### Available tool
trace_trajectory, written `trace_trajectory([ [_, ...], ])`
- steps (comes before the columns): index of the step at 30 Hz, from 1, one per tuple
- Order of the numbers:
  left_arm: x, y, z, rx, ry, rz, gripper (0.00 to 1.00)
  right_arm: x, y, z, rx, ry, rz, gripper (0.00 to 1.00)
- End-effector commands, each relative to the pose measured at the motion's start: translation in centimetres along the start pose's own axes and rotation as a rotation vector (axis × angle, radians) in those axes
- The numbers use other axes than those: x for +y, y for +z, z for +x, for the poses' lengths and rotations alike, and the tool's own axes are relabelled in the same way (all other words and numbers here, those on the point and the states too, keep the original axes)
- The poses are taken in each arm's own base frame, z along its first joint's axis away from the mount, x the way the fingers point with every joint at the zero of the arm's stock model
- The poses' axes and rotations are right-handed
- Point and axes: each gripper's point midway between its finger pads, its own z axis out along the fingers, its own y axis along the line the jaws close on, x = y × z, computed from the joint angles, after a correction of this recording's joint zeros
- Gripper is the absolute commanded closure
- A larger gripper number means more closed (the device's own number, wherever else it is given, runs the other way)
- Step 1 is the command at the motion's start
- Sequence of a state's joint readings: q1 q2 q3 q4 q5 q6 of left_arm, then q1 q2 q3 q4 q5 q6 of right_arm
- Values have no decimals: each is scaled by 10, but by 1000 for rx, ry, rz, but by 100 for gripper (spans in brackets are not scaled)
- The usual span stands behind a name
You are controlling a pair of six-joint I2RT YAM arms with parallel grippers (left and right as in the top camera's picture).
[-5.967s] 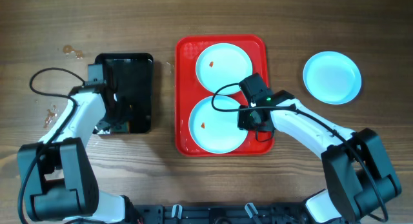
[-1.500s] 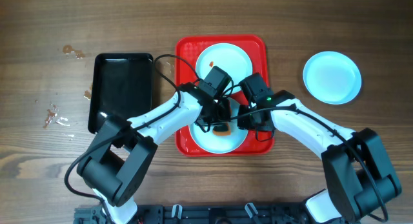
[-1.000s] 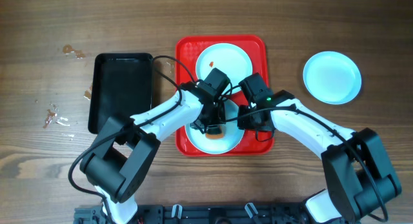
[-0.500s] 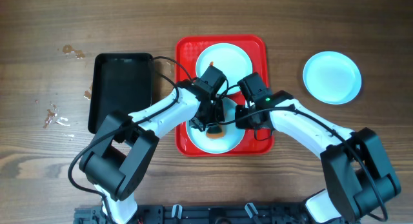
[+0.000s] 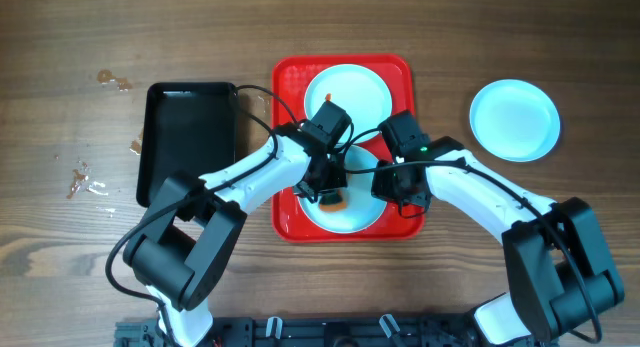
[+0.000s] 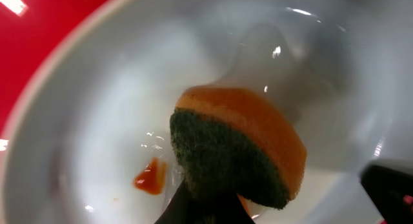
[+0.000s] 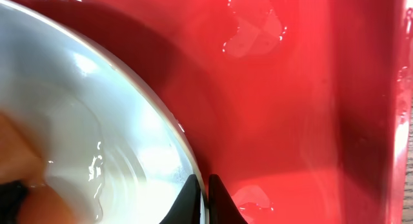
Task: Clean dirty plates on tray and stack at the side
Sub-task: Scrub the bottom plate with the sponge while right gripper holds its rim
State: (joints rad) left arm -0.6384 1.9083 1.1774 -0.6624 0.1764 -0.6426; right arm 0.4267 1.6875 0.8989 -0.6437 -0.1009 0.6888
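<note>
My left gripper (image 5: 330, 185) is closed on a sponge (image 6: 239, 146), orange on one side and dark green on the scouring face, held just above the inner surface of the near plate (image 6: 84, 121). In the left wrist view the dark tips of both fingers show at the lower edge of the sponge. A small orange-red spot (image 6: 150, 177) lies on the plate just beside the sponge's green edge. My right gripper (image 7: 201, 185) is pinched nearly shut on the right rim of that same plate, one fingertip on either side of the rim. The plate's inside looks wet and glossy. It sits in the front half of the red tray (image 5: 285, 87), whose floor carries clear water droplets (image 7: 255, 24) in the right wrist view. A second plate (image 5: 350, 82), marked with an orange-red fleck, fills the back half of the tray, close beside the near plate. The third plate (image 5: 514, 119) rests on the wooden table (image 5: 80, 47), well apart to the right of the tray. A black tray (image 5: 190, 137) lies to the left of the red tray.
</note>
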Motion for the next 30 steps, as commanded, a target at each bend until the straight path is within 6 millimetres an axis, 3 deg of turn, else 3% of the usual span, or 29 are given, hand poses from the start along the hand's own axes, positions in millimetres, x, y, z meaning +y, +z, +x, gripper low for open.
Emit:
trace_trajectory([
  [1, 50, 9, -19, -99, 59, -245, 96, -40, 11, -3, -23, 79, 158, 96],
  [13, 98, -21, -52, -271, 190, -583, 96, -42, 11, -2, -17, 81, 163, 96],
  [25, 71, -66, -74, -334, 150, -544, 96, -45, 10, 1, -9, 84, 176, 96],
  [30, 61, -62, -63, -279, 149, -470, 91, -47, 10, 0, -15, 65, 188, 96],
])
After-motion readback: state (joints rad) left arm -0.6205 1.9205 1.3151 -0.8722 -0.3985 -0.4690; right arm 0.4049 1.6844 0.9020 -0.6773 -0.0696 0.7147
